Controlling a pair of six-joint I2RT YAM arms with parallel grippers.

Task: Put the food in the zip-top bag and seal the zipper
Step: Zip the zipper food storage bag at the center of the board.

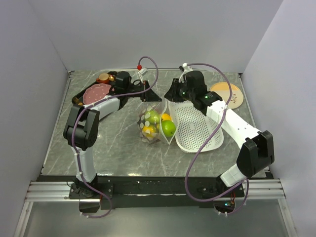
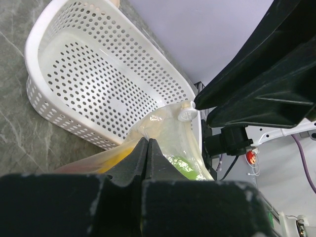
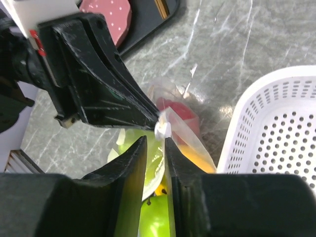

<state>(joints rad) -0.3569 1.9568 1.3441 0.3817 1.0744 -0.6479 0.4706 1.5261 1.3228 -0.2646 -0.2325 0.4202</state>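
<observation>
The zip-top bag (image 1: 148, 129) hangs by its top edge above the table's middle. It holds the food: green apples (image 1: 169, 128), an orange citrus (image 1: 165, 117) and a red apple (image 3: 175, 111). My left gripper (image 2: 146, 140) is shut on the bag's mouth edge at one end. My right gripper (image 3: 156, 138) faces it closely, jaws a narrow gap apart astride the bag's edge. The zipper's white slider (image 3: 163, 129) sits just past the right fingertips, a little way off the left gripper's tips. It also shows in the left wrist view (image 2: 186, 114).
A white perforated basket (image 1: 197, 128) lies right of the bag, close under my right arm. A pink meat slice (image 1: 96, 92) and a small brown piece (image 1: 103, 77) lie at the back left. A round tan plate (image 1: 227, 94) is at the back right.
</observation>
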